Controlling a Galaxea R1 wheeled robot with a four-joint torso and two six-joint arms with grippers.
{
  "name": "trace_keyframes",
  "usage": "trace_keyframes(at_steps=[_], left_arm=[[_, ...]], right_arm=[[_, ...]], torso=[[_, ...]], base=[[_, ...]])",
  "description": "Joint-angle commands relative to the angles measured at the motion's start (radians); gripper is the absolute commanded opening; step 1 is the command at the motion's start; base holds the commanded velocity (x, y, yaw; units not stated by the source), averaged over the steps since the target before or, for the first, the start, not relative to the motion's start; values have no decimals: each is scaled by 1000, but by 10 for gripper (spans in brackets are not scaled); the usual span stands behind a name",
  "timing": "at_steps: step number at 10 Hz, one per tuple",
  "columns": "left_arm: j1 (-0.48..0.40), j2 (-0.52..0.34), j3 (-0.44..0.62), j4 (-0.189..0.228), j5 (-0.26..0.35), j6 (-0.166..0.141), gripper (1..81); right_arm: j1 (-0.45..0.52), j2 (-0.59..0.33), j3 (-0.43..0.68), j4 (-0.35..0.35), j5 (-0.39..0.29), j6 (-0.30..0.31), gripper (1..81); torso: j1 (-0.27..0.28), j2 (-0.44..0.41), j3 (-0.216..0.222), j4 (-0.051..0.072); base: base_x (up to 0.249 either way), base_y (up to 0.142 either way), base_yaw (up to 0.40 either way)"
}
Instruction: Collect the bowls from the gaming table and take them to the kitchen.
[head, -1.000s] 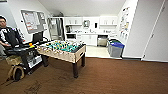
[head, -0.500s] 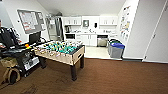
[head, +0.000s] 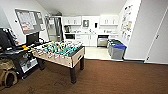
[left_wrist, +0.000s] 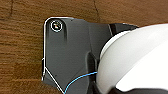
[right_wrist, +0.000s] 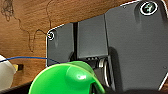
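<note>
Kitchen (head: 90, 27), a white room of white cabinets and a white countertop, lies at the far end of the head view. Its open front faces the robot, which fits a drive toward it. Between robot and kitchen spreads a dark brown carpeted floor (head: 120, 77). On it, near left, stands a wooden-sided table-football table with a green field (head: 58, 51), so the free lane to the kitchen seems to run along the right. A grey plastic bin with a blue lid (head: 117, 48) sits at the kitchen's right edge, beside the white wall. The whitish round plastic bowl (left_wrist: 135, 60) shows large in the left wrist view, close against that arm's dark plate and above the brown floor. It is probably being carried at the left gripper. Whether that claw is clamped on it or merely beside it cannot be told. A small bright green plastic cup (right_wrist: 65, 80) sits likewise close to the right arm's plate in the right wrist view. The right gripper's state cannot be told either. Against the head picture of a second ago, the whole view has hardly changed. The football table now sits slightly larger, and the person seen at the far left has passed out of frame. That is the robot driving forward, not the things moving.
</note>
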Motion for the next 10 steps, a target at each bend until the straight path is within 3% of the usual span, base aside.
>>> trace_keyframes(at_steps=[1, 7, 10], left_arm=[[-44, -7, 9, 7, 16, 0, 10], [-44, -4, 9, 7, 16, 1, 10], [-44, -4, 9, 7, 16, 1, 10]], right_arm=[[44, -8, 4, -15, -35, -5, 10], [42, -12, 4, -15, -35, -5, 10], [42, -13, 4, -15, -35, -5, 10]], torso=[[0, 0, 0, 0], [0, 0, 0, 0], [0, 0, 0, 0]], base=[[191, 0, 0], [191, 0, 0], [191, -75, 0]])
